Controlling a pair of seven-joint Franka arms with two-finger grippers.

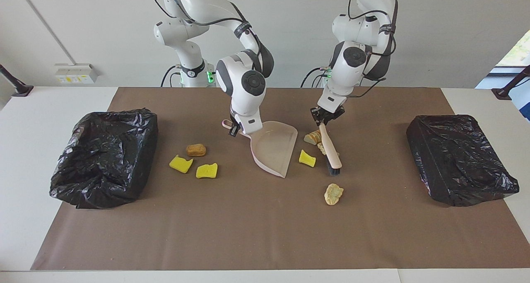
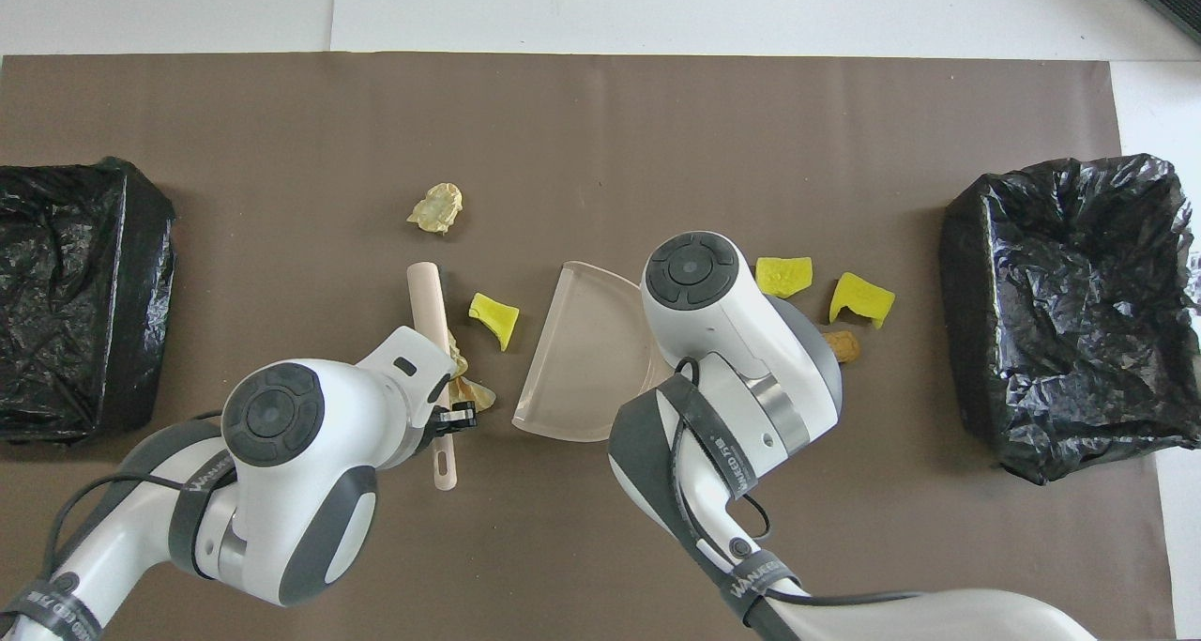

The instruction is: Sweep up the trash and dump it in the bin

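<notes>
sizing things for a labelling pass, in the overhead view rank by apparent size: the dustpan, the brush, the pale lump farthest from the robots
1. dustpan, though partly under the right arm
2. brush
3. pale lump

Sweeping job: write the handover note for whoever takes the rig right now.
Left gripper: shut on the brush, bristles down on the mat beside two scraps and a yellow scrap.
Right gripper: shut on the dustpan, mouth facing those scraps.
One pale scrap lies alone, farther from the robots. Three scraps lie between the dustpan and the open bin.
Done: tools picked up. Left: nothing in the dustpan yet; all seven to sweep and dump.
</notes>
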